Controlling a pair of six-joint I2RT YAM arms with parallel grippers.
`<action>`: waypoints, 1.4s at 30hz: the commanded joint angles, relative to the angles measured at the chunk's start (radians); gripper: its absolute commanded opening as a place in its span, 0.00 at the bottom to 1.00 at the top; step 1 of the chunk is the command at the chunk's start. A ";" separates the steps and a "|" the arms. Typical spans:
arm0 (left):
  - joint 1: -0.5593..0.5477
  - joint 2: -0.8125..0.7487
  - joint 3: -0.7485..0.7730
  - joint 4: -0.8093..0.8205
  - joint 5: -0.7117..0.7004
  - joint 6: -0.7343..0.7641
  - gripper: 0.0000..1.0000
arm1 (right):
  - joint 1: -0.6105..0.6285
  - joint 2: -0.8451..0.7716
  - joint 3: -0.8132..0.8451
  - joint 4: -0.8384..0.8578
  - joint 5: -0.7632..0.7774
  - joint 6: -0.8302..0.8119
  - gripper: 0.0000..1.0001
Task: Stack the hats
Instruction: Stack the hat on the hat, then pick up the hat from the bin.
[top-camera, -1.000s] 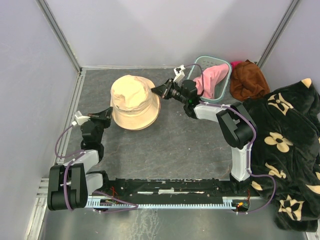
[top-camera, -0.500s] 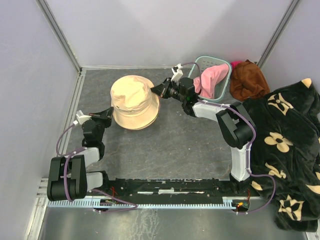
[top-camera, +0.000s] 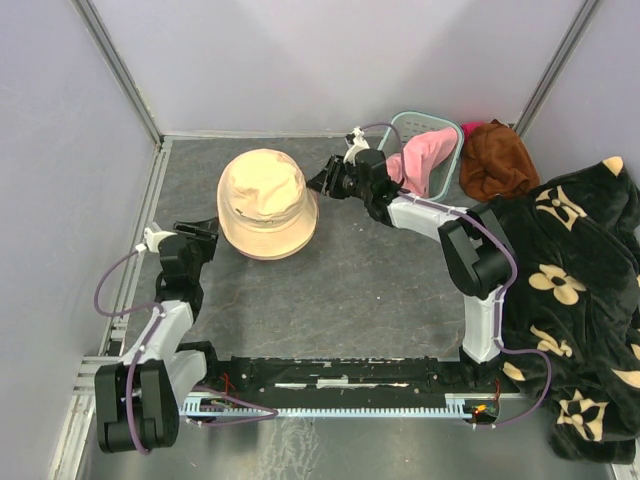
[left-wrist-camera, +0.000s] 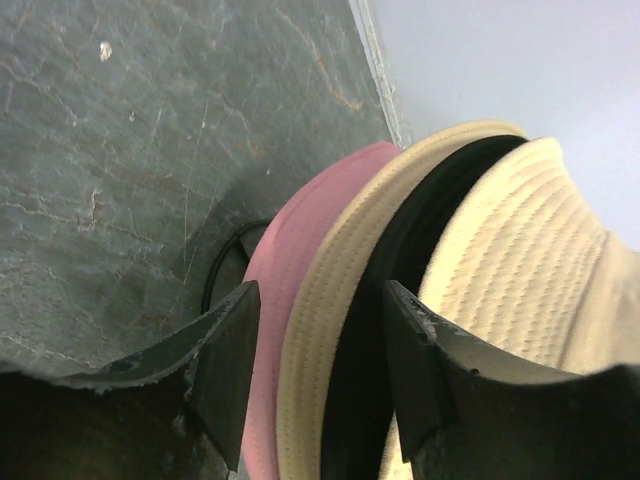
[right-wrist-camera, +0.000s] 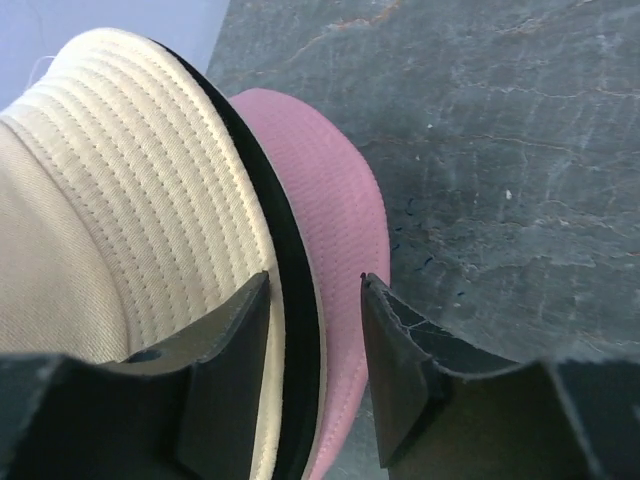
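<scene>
Both grippers stand part open and grip nothing, left gripper (left-wrist-camera: 320, 300) and right gripper (right-wrist-camera: 315, 285) each straddling the brims of the beige hat (top-camera: 266, 200) nested over a pink hat (right-wrist-camera: 330, 180) on the worktop (top-camera: 360, 280); I judge a finger could snag a brim on withdrawal and drag the stack askew.

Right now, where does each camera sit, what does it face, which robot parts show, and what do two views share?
Top external: above, behind the arms, looking down at the table; both arms show.
Left wrist: on the left gripper, facing the beige bucket hat; its fingers show.
Right wrist: on the right gripper, facing that hat's other side; fingers show.
Shared: both wrist views show a pink brim beneath.
</scene>
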 joint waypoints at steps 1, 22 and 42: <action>0.001 -0.082 0.103 -0.161 -0.061 0.100 0.60 | -0.004 -0.084 0.081 -0.115 0.036 -0.051 0.51; -0.298 -0.036 0.796 -0.406 -0.131 0.505 0.61 | -0.014 -0.424 0.196 -0.418 0.427 -0.278 0.73; -0.971 1.140 2.060 -0.915 -0.183 1.139 0.67 | -0.311 -1.051 -0.435 -0.474 0.805 -0.110 0.82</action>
